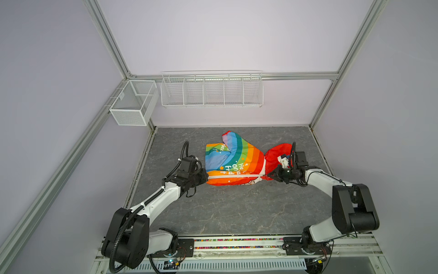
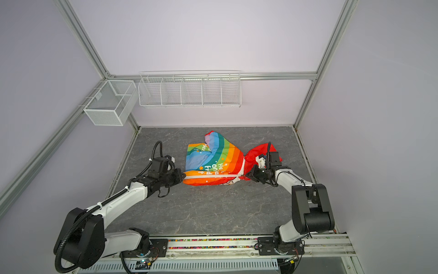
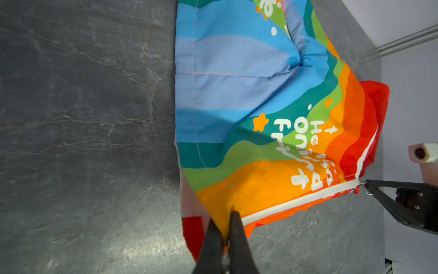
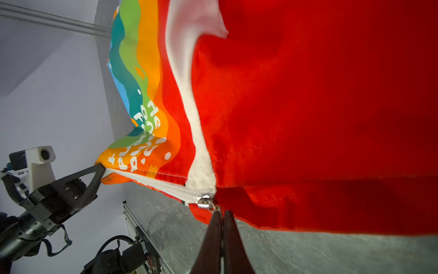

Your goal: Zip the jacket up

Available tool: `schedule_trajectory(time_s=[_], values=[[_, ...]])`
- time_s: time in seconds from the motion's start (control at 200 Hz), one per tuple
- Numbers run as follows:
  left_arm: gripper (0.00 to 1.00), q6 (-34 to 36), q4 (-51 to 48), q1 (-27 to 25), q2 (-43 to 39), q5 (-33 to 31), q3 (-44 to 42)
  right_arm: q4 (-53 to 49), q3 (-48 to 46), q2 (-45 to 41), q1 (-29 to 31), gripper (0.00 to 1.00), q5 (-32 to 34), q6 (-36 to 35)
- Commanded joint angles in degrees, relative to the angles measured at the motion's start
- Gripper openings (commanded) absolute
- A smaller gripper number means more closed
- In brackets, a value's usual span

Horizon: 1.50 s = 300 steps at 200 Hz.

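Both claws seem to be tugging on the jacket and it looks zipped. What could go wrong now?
1. The right gripper pinches only the small ring on the zipper pull; it might slip out.
2. The left gripper holds a thin fold of the jacket hem; a harder pull may tug it loose.
3. The red hood bunches beside the pull and could catch in it.

— What encloses the workspace?
— Pale lilac walls (image 1: 225,35), edged by aluminium rails (image 1: 107,39), above a grey marbled table (image 1: 225,213).
— Anything mounted?
— A white wire rack (image 1: 211,90) with five compartments on the back wall, and a mesh basket (image 1: 132,106) in the left corner.
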Motion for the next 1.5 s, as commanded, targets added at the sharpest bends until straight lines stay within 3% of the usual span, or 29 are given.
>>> schedule_trajectory(time_s=[0.0,0.16,0.245,0.295,0.345,0.39,0.61,0.7,0.775,0.815,0.975,1.02,1.035,1.045,1.07,1.215,1.335,1.495], values=[[0.00,0.33,0.75,0.51,0.00,-1.61,1.00,1.08,0.28,-0.73,-0.27,0.09,1.87,-2.38],[0.00,0.67,-0.37,0.47,1.01,-1.58,1.59,-2.44,2.09,-1.40,-0.27,0.23,2.33,-4.02],[0.40,0.88,-2.72,0.47,-0.04,-2.98,1.95,-4.86,2.55,-3.51,-0.38,0.45,4.46,-4.99],[0.58,1.23,-4.07,0.47,-1.08,-3.37,2.18,-6.46,2.82,-5.43,-0.44,0.58,6.33,-5.44],[0.93,1.60,-6.09,0.46,-2.38,-4.27,2.84,-8.13,3.50,-7.68,-0.53,0.68,8.06,-6.02],[1.00,2.39,-7.89,0.51,-3.55,-4.98,3.67,-9.92,4.47,-9.68,-0.53,0.73,10.25,-6.71],[1.00,6.97,-14.79,0.48,-10.49,-11.36,10.26,-17.08,13.06,-18.73,-0.61,0.84,22.02,-10.48],[1.00,10.79,-14.86,0.52,-13.24,-15.82,13.53,-18.29,17.58,-20.73,-0.58,0.85,30.65,-10.31],[1.00,14.86,-12.65,0.46,-14.80,-18.33,15.49,-18.72,21.01,-21.17,-0.71,0.85,41.54,-6.78],[1.00,17.61,-10.59,0.47,-15.53,-16.91,16.05,-17.48,21.78,-21.58,-0.75,0.84,46.51,-5.46],[1.00,22.94,-1.41,0.47,-17.39,-16.20,15.71,-7.28,20.13,-23.72,-1.30,0.84,53.66,-2.85],[1.00,22.64,0.89,0.49,-17.79,-16.18,15.64,-4.15,18.55,-24.58,-1.30,0.88,57.34,-0.40],[1.00,22.41,1.54,0.49,-17.95,-16.30,15.35,-3.27,18.03,-24.86,-1.39,0.96,58.21,0.11],[1.00,22.19,2.09,0.47,-18.06,-16.31,15.04,-2.72,17.72,-25.04,-1.45,0.99,58.55,0.12],[0.99,21.98,4.74,0.51,-18.32,-16.46,13.57,-1.44,17.08,-25.56,-1.67,0.89,58.75,-0.57],[0.99,24.35,15.21,0.46,-20.45,-13.89,8.22,7.55,14.55,-26.72,-2.98,0.89,51.03,-7.40],[0.99,22.88,18.70,0.47,-19.28,-23.36,5.05,12.53,12.30,-24.81,-2.99,0.89,47.91,-9.46],[0.99,23.54,28.84,0.68,-15.77,-34.77,-1.17,20.18,6.54,-19.31,-2.30,0.89,52.31,-10.13]])
